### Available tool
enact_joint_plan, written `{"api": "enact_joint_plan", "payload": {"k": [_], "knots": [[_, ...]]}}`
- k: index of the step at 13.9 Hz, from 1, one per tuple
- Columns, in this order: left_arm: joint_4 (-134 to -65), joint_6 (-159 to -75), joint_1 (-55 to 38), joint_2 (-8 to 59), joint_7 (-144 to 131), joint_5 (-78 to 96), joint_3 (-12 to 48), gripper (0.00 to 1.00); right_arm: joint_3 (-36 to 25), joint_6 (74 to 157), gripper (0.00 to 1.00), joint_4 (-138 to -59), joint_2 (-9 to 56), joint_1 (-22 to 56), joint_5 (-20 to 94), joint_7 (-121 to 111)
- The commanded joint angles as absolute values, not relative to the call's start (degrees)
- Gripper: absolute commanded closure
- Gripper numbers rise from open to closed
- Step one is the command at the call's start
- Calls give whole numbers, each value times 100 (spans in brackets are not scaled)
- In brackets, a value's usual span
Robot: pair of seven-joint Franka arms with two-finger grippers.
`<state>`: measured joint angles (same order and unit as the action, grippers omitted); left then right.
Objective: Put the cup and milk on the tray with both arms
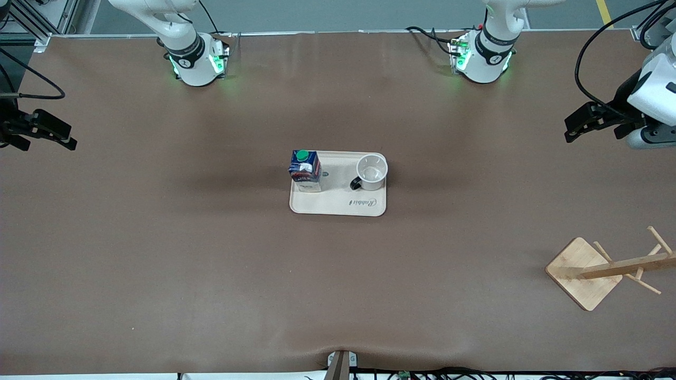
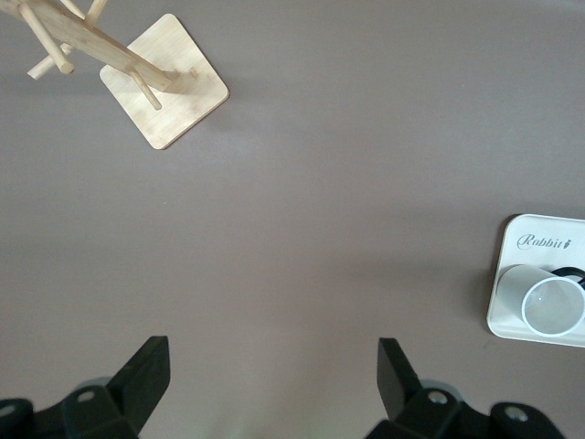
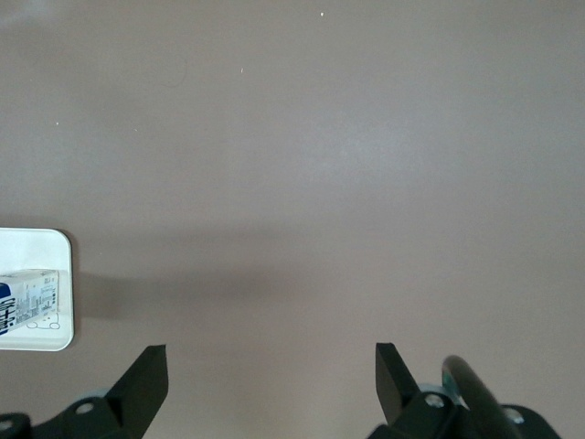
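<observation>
The beige tray (image 1: 338, 203) lies at the middle of the table. On it stand the milk (image 1: 305, 170), upright with its green cap up, toward the right arm's end, and the white cup (image 1: 372, 171) with a black handle, toward the left arm's end. My left gripper (image 1: 581, 126) hangs open over bare table at the left arm's end, holding nothing. My right gripper (image 1: 47, 140) hangs open and holding nothing over the right arm's end. The left wrist view shows its gripper (image 2: 272, 366), the tray (image 2: 530, 224) and cup (image 2: 553, 306); the right wrist view shows its gripper (image 3: 271, 366), the tray (image 3: 37, 245) and milk (image 3: 32, 297).
A wooden rack (image 1: 583, 274) with a square base and pegs stands toward the left arm's end, nearer to the front camera than the tray; it also shows as the rack (image 2: 164, 82) in the left wrist view. Brown cloth covers the table.
</observation>
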<state>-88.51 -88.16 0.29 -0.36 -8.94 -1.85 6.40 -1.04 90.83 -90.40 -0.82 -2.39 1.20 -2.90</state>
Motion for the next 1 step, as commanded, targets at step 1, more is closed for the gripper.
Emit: {"api": "enact_joint_plan", "payload": {"k": [1], "knots": [[-8780,-8763,53,-18,-817,-167,633,0,0,9053,0,-8903,-35,-369,61,-281]]}}
